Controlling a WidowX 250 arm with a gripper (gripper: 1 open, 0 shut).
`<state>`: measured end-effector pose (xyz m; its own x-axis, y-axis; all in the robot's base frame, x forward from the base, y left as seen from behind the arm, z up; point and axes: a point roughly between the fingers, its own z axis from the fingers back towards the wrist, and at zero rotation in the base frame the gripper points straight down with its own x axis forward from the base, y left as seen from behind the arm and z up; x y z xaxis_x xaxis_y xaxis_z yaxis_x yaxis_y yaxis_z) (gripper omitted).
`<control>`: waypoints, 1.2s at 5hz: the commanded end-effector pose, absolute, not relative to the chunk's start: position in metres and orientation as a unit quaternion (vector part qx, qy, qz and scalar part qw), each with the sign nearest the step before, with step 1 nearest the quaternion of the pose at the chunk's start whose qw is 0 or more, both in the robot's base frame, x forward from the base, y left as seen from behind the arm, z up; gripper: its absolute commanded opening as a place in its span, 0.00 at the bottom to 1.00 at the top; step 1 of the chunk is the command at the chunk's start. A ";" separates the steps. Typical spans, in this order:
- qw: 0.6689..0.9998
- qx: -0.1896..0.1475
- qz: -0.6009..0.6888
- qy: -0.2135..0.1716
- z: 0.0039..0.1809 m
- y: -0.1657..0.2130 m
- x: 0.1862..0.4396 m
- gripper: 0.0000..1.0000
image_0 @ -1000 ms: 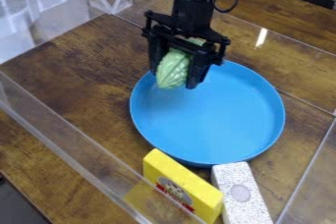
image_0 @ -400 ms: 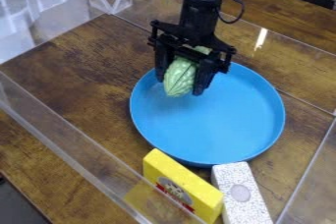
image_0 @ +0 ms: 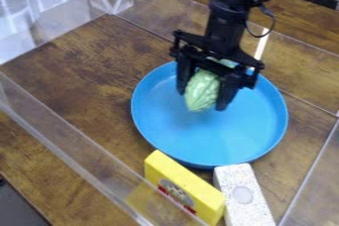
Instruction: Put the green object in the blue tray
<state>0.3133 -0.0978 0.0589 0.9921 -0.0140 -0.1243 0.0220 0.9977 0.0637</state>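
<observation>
Claw [image_0: 211, 84] clamped on the green object [image_0: 201, 92], now over the middle of the blue tray [image_0: 259, 136].

We find the claw pointing straight down with both fingers closed against the sides of the bumpy green oval, which hangs clear above the tray floor. Working from the near edge: the yellow block [image_0: 181, 186] and the white speckled block [image_0: 244, 194] lie just off the tray's front rim, untouched. Behind them the tray sits flat on the wooden table [image_0: 79, 81]. Against a second ago, we note the claw and its load have travelled from above the tray's left rim to above its centre, grip unchanged. We judge the carry essentially complete; what remains is lowering and release, and a drop from here should land well inside the rim.
</observation>
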 end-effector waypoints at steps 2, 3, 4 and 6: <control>1.000 0.014 0.009 0.025 0.074 -0.097 0.321 0.00; 0.999 0.017 -0.009 0.027 0.068 -0.107 0.320 1.00; 0.999 0.020 -0.034 0.026 0.062 -0.117 0.318 0.00; 0.999 0.035 0.012 0.034 0.088 -0.107 0.317 0.00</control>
<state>0.3057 -0.1069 0.0596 0.9880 0.0167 -0.1537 -0.0010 0.9949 0.1011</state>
